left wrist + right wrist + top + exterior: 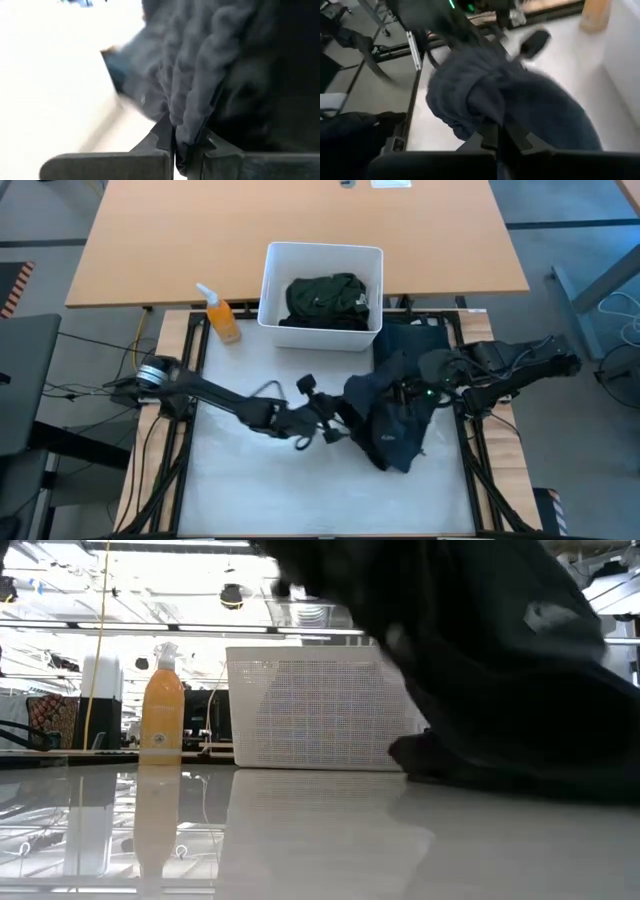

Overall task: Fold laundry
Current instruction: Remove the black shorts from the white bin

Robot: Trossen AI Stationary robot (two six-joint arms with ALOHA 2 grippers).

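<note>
Two grippers meet on one bunched dark navy garment (395,425) at the right-centre of the white table (240,490), and much of it is hard to read. From above it is a crumpled heap with no clear shape, so whether it is trousers or a top cannot be told. In the low view the same cloth (510,670) hangs as a near-black mass over the right half, cut off by the upper edge, and neither gripper shows there.

The left wrist view gives what the overhead one cannot: the left gripper (182,145) has its toothed fingers pressed together on a gathered fold of the bluish-grey fabric (200,80), the cloth squeezed into the narrow slit between them. From above, the left gripper (335,425) sits at the heap's left edge, its arm reaching in from the left. The right wrist view shows the right gripper (497,135) likewise closed on a ridge of the garment (520,110), the cloth bulging beyond the fingers; overhead, the right gripper (425,385) lies at the heap's upper right.

Only the high view looks into the white plastic bin (322,255) at the table's far edge, where a dark green garment (326,300) lies crumpled. The low view shows just the bin's perforated wall (310,710). An orange spray bottle (222,315) stands just beside the bin on its left.
</note>
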